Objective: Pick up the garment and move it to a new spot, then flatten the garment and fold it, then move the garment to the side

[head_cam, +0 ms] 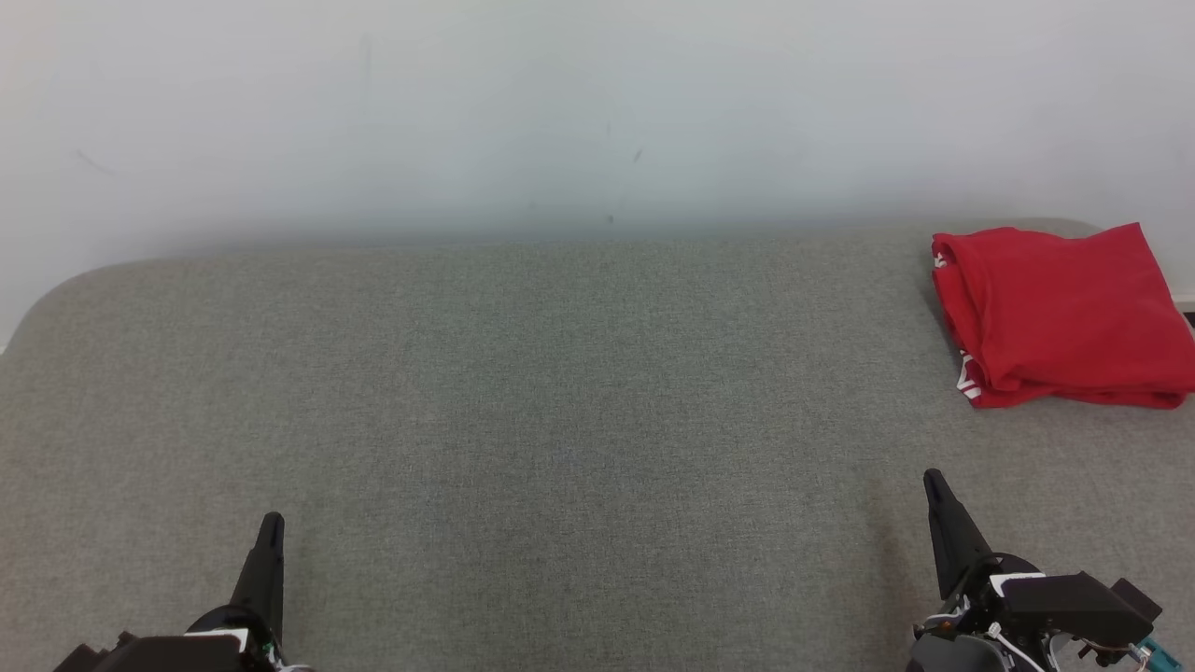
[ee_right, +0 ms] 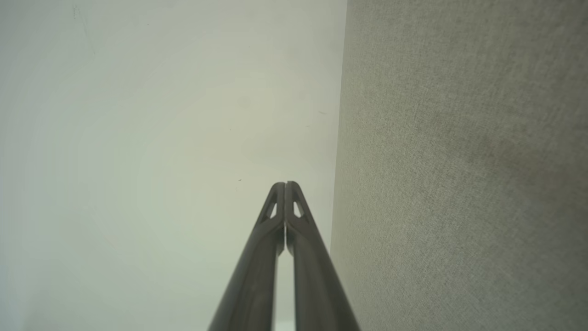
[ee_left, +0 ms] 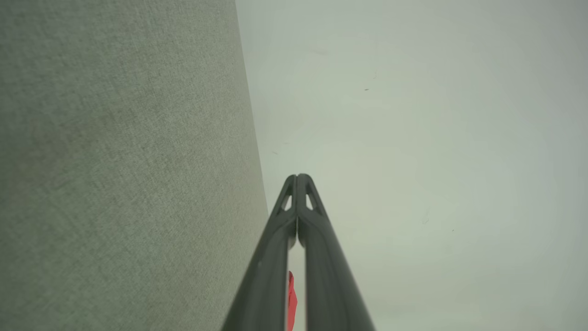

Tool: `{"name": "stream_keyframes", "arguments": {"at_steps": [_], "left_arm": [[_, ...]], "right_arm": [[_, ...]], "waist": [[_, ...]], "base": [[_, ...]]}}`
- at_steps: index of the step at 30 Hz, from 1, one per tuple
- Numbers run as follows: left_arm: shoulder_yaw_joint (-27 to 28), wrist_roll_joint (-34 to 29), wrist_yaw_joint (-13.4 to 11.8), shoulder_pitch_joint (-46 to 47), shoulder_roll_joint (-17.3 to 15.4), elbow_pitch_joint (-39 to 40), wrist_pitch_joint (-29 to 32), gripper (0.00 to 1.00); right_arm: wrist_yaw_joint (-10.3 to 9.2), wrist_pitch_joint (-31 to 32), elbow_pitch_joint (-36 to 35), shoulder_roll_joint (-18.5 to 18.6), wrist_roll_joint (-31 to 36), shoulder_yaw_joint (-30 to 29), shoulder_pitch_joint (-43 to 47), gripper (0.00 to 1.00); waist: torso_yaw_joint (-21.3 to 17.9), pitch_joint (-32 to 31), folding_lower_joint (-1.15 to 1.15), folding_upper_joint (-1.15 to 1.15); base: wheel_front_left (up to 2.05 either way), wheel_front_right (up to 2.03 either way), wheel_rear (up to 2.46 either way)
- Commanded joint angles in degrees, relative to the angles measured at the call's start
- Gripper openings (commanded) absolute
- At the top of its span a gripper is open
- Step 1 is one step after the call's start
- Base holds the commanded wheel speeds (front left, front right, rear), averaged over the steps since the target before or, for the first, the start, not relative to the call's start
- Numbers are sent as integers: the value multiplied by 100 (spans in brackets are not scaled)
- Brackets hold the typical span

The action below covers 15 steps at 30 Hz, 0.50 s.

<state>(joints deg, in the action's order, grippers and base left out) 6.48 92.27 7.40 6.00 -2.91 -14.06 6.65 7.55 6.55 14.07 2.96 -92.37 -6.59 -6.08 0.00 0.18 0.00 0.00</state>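
On the grey fabric surface (head_cam: 560,392) below a pale wall (head_cam: 467,112), the red garment (head_cam: 1055,313) lies folded at the far right edge, ahead of my right gripper (head_cam: 934,485), far from my left gripper (head_cam: 271,523), both pressed together, empty, nothing standing between.

A red garment (head_cam: 1055,317), white-marked along one hem, lay on the speckled grey woven table (head_cam: 560,420), backed by a pale off-white wall (head_cam: 560,112) with faint dark flecks; the left gripper (head_cam: 272,520) and right gripper (head_cam: 932,478) were black.
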Motion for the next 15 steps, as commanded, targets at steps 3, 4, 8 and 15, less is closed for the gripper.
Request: {"name": "stream_keyframes", "arguments": {"at_steps": [3, 4, 8, 15], "left_arm": [[7, 28, 20, 59, 9, -5, 0, 0], [8, 28, 20, 59, 9, -5, 0, 0], [7, 28, 20, 59, 9, -5, -1, 0], [9, 28, 20, 59, 9, -5, -1, 0]], "right_arm": [[-12, 15, -11, -23, -10, 1, -31, 0], [-12, 15, -11, -23, -10, 1, -31, 0], [-12, 15, -11, -23, -10, 1, -31, 0], [-12, 15, -11, -23, -10, 1, -31, 0]], "waist": [[0, 0, 0, 0], [0, 0, 0, 0], [0, 0, 0, 0], [0, 0, 0, 0]], "base": [[0, 0, 0], [0, 0, 0], [0, 0, 0], [0, 0, 0]]}}
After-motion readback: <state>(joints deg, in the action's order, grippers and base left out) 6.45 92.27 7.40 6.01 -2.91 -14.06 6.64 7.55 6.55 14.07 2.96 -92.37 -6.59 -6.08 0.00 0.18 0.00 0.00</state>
